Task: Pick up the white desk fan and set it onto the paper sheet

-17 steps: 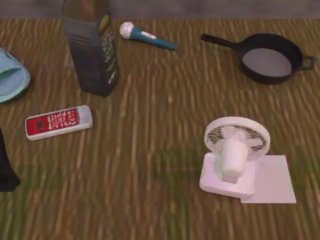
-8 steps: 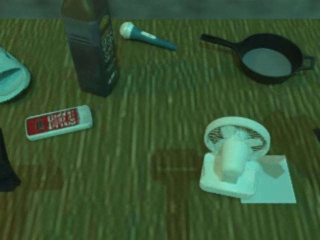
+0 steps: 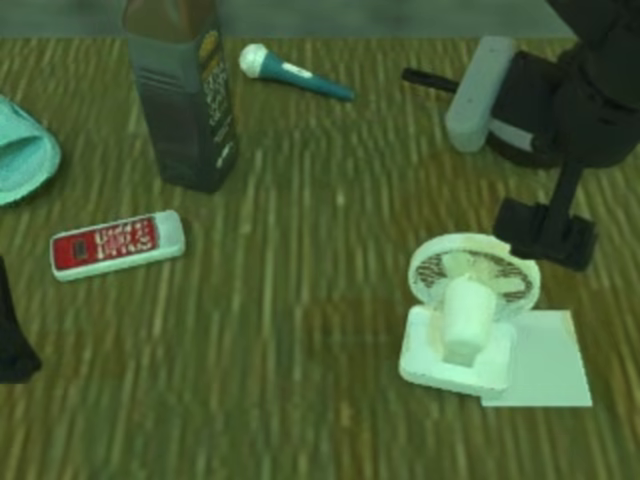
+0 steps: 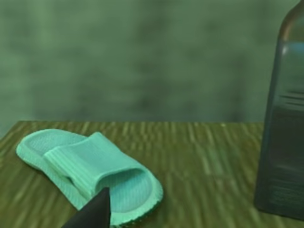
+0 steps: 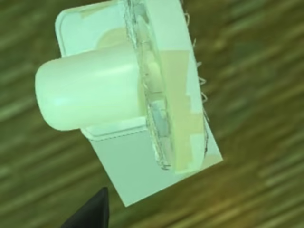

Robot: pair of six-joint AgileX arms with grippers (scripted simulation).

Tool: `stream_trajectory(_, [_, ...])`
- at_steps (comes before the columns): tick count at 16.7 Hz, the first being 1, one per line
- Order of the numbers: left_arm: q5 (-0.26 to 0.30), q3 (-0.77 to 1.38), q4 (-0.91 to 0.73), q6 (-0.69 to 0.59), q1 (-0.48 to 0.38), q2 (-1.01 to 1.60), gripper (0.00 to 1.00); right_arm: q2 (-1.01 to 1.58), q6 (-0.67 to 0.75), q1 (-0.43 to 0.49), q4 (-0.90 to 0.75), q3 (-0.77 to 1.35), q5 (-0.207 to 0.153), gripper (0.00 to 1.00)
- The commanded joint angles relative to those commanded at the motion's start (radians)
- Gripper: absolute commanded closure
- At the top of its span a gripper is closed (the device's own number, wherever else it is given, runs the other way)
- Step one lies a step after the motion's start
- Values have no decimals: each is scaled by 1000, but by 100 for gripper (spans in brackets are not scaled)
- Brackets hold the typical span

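White desk fan [image 3: 470,312] upright, base overlapping paper sheet [image 3: 548,365] near desk's right edge | right claw [image 3: 548,232] just beside grille, grip unclear | left claw [image 3: 14,345] at left edge, grip unclear

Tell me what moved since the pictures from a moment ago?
The right arm came in from the top view's upper right; its right gripper now hangs beside the white desk fan, covering most of the black pan. It grips nothing. The fan, partly on the paper sheet, the remote, the bottle and the left arm stayed put.
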Motion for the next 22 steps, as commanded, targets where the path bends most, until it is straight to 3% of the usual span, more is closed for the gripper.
stream_trajectory(7, [0,0,0,0,0,0,0,276,-99,78,-205,265,4,0])
stream_trajectory(13, [0,0,0,0,0,0,0,272,-100,76,-186,245,4,0])
stream_trajectory(22, [0,0,0,0,0,0,0,261,-100,77,-1,46,4,0])
